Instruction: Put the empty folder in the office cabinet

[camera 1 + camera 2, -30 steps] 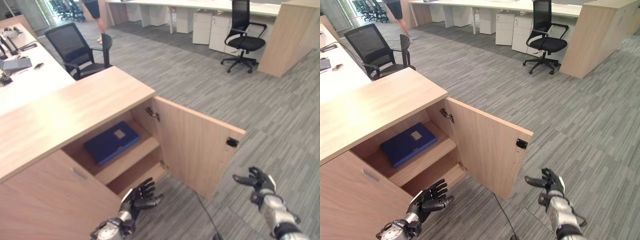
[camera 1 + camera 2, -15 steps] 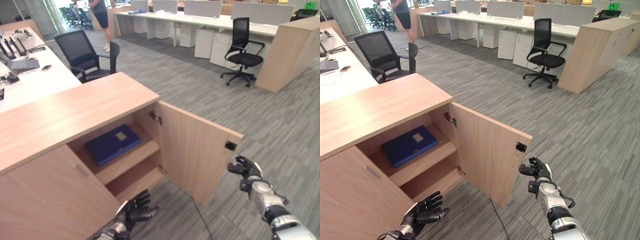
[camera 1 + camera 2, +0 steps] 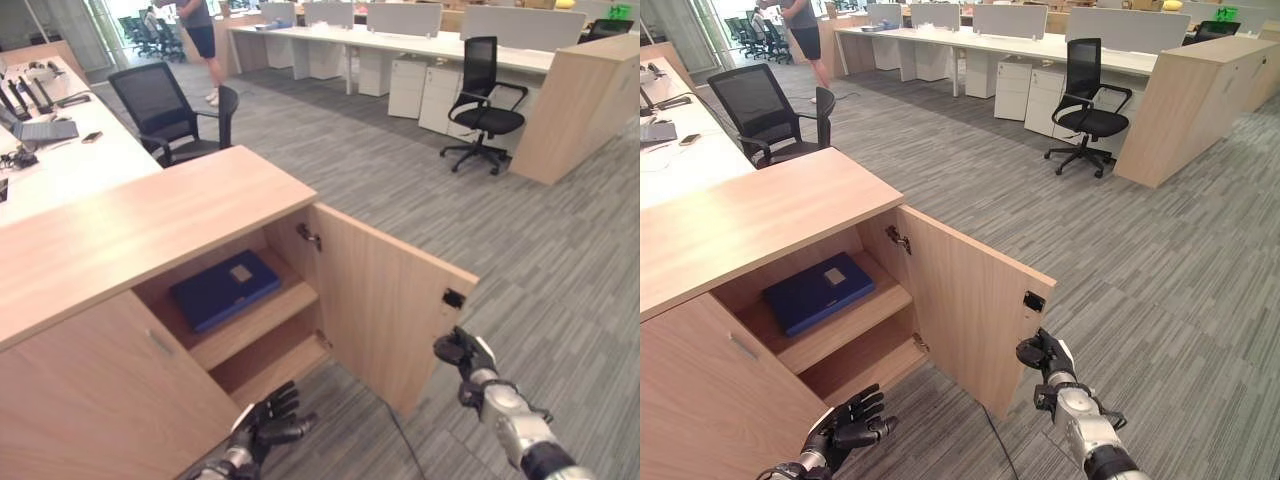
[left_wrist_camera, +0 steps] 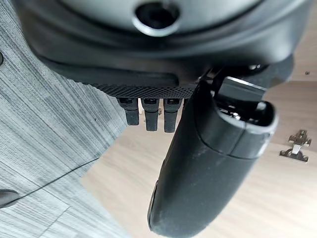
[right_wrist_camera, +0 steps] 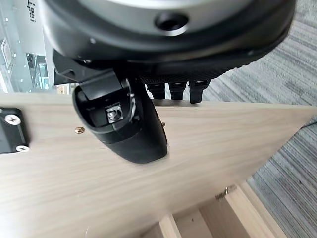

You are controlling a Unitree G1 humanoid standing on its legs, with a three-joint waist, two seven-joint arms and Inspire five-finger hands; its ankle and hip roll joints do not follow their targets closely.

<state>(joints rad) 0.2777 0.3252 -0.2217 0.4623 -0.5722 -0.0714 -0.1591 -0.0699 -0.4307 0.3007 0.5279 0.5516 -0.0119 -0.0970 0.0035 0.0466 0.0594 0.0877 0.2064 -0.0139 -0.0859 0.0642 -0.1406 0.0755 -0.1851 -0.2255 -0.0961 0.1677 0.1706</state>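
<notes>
A dark blue folder (image 3: 224, 289) lies flat on the upper shelf inside the open wooden cabinet (image 3: 150, 215). The cabinet door (image 3: 385, 300) stands swung out to the right. My right hand (image 3: 467, 355) is open, its fingers straight, at the door's outer free edge just below the black catch (image 3: 453, 298); in the right wrist view the door panel (image 5: 148, 168) lies right past its fingers. My left hand (image 3: 265, 422) hangs low over the carpet in front of the cabinet, open with fingers spread and holding nothing.
A black office chair (image 3: 165, 105) stands behind the cabinet, another chair (image 3: 482, 100) farther back by the white desks (image 3: 400, 45). A person (image 3: 205, 40) stands at the far left. A wooden partition (image 3: 580, 100) is at the right. Grey carpet lies to the right of the door.
My right hand has moved left and a little up, from off the door's free edge to right against it. The door has swung slightly inward. My left hand stays low.
</notes>
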